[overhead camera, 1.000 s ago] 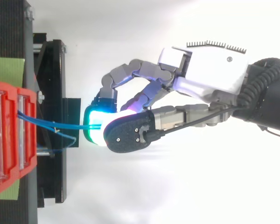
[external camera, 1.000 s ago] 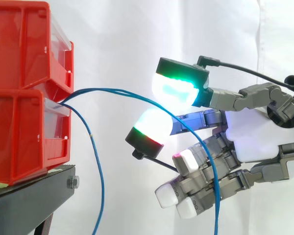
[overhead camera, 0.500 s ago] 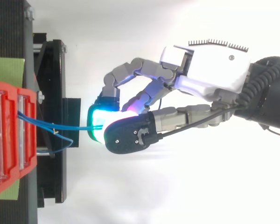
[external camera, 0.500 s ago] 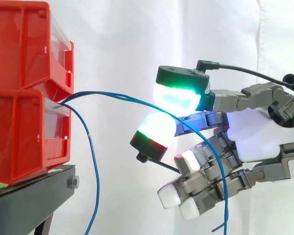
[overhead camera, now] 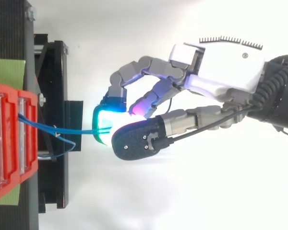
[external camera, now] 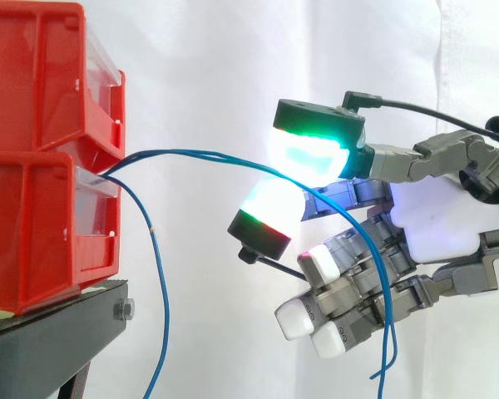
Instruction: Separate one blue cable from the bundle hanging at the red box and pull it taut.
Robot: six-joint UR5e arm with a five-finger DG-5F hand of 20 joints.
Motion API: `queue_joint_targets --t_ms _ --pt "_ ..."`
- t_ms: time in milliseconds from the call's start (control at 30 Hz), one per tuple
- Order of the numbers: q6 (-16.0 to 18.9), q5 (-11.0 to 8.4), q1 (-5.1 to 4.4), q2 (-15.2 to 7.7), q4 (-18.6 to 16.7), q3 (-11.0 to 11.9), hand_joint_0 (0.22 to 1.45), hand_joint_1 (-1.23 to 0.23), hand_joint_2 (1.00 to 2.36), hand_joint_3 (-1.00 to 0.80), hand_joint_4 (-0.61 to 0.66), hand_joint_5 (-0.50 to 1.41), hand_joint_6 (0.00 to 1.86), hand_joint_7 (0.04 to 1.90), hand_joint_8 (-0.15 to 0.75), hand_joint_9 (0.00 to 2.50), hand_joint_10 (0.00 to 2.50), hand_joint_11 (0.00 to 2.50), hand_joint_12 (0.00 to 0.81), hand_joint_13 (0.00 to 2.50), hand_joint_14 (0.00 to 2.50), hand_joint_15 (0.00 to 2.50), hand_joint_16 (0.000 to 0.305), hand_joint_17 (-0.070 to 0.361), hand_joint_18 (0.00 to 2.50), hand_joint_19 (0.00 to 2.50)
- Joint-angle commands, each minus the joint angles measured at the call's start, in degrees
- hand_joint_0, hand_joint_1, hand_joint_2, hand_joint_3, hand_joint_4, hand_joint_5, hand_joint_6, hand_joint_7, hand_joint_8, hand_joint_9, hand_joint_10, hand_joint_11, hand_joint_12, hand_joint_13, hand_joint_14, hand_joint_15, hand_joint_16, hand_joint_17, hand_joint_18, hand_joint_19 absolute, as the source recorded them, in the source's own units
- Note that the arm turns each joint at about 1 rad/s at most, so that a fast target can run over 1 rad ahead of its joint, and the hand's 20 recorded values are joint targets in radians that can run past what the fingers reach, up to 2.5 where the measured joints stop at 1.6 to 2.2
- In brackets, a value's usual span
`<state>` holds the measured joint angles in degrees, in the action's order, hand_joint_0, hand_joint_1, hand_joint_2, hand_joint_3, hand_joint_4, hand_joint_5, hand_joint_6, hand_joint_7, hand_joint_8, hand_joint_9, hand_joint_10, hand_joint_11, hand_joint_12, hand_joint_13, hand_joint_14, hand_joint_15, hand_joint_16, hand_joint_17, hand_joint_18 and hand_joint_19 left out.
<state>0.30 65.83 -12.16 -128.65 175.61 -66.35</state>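
Note:
Three blue cables come out between the stacked red bins (external camera: 41, 158). Two blue cables arc right into my hand (external camera: 432, 224), where the green-glowing pad (external camera: 312, 154) and the white-and-red pad (external camera: 270, 208) pinch them. Past the pinch they curve down in front of the curled fingers, and one free end (external camera: 374, 378) dangles low. They arch slightly between bin and pads. The other blue cable (external camera: 158, 274) hangs loose from the bin, apart from the hand. In the top view the held cables run from the bin (overhead camera: 9, 143) to the hand (overhead camera: 221, 72).
The bins rest on a black stand (external camera: 50, 341) at the left, with a green sheet (overhead camera: 7, 72) under them. A white curtain (external camera: 216, 66) forms the backdrop. Open space lies between the stand and the hand.
The hand has shifted a little to the right and up, away from the bins, still pinching the cables. One cable's free end has risen into view below the hand.

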Motion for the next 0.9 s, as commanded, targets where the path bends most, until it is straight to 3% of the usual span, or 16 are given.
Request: queue_joint_targets --t_ms 0,400,667,867 --pt "0.1 0.0 0.03 0.1 0.2 0.1 0.78 -0.84 1.0 -0.5 -0.08 -0.23 0.91 0.98 0.247 1.0 0.02 0.74 0.265 0.82 0.01 0.35 0.034 0.076 0.66 0.42" --pt "0.1 0.0 0.47 0.4 0.9 0.0 0.73 -0.87 1.0 -0.5 -0.08 -0.22 0.9 1.0 0.241 0.99 0.02 0.75 0.259 0.82 0.01 0.35 0.033 0.074 0.66 0.42" --pt "0.1 0.35 0.91 0.4 1.0 0.0 0.62 -0.88 1.0 -0.5 -0.08 -0.22 0.9 0.98 0.239 0.98 0.02 0.74 0.261 0.81 0.02 0.36 0.033 0.074 0.64 0.43" --pt "0.1 0.62 1.17 0.8 1.1 0.0 0.56 -0.67 1.0 -0.5 -0.07 -0.22 0.89 0.96 0.257 1.0 0.02 0.73 0.27 0.82 0.01 0.37 0.035 0.079 0.65 0.45"
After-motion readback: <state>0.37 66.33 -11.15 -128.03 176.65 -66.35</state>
